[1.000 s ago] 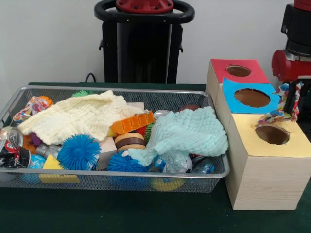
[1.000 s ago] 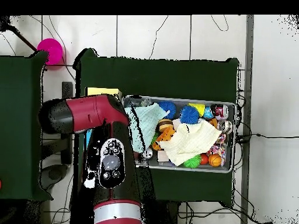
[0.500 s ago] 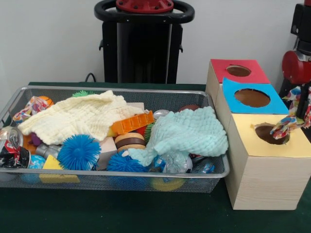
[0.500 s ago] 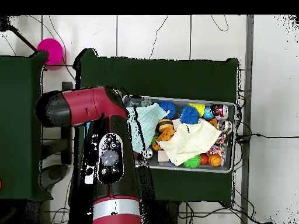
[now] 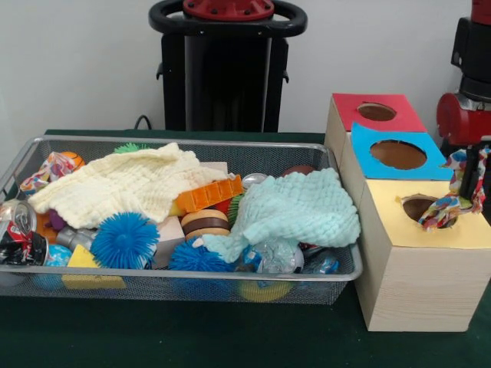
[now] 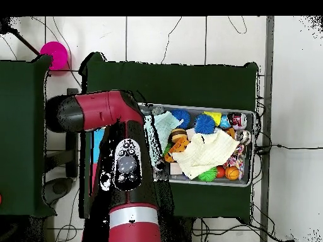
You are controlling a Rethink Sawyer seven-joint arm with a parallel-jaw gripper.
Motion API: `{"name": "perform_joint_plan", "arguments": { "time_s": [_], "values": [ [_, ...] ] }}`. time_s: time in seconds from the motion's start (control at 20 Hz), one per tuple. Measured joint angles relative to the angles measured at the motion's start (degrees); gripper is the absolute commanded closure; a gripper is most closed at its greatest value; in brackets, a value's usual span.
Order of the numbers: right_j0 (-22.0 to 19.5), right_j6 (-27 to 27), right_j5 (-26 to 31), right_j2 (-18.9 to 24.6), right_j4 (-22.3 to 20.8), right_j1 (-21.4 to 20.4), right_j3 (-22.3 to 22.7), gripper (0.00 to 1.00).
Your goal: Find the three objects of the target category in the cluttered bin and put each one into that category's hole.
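While gripper (image 5: 469, 178) clenches 1 multicolored cloth (image 5: 449, 201) over yellow hole (image 5: 426, 208), bin (image 5: 230, 286) holds 2 cloths.

You see red and black arm (image 6: 120, 135) over dark green tabletop (image 5: 192, 337). Silver wire-mesh bin (image 5: 230, 285). Inside: pale yellow cloth (image 5: 123, 184), mint green cloth (image 5: 295, 211), two blue spiky balls (image 5: 124, 240), orange toothed block (image 5: 209, 193), yellow block (image 5: 84, 261), brown-and-cream striped round toy (image 5: 205, 222), red-and-silver can (image 5: 17, 222). Pale wood box (image 5: 418, 284) topped with red panel (image 5: 376, 113), blue panel (image 5: 395, 152), yellow panel (image 5: 430, 215). Multicoloured patterned cloth strip (image 5: 453, 195) at yellow panel's hole. Magenta round object (image 6: 55, 55) off tabletop.
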Motion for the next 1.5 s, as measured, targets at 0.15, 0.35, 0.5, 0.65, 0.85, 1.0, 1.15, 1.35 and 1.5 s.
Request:
{"name": "perform_joint_plan", "arguments": {
  "time_s": [0.15,0.35,0.5,0.65,0.85,1.0,1.15,1.35,1.5],
  "values": [
    [-0.6,0.0,0.0,0.4,0.0,0.0,0.0,1.00],
    [-0.9,0.0,0.0,0.7,0.0,0.0,0.0,1.00],
    [-0.9,0.0,0.0,0.7,-0.1,0.0,0.0,1.00],
    [-0.9,0.0,0.0,0.8,-0.1,0.0,0.0,1.00],
    [-1.0,0.0,0.0,0.8,-0.2,-0.1,0.6,1.00],
    [-1.0,0.0,0.0,0.8,-0.2,-0.3,1.4,1.00],
    [-1.0,0.0,0.0,0.8,-0.2,-0.4,2.0,1.00],
    [-1.1,0.0,0.0,0.9,-0.2,-0.5,2.8,1.00],
    [-1.3,0.0,0.0,1.0,-0.2,-0.5,3.1,1.00]
  ]
}}
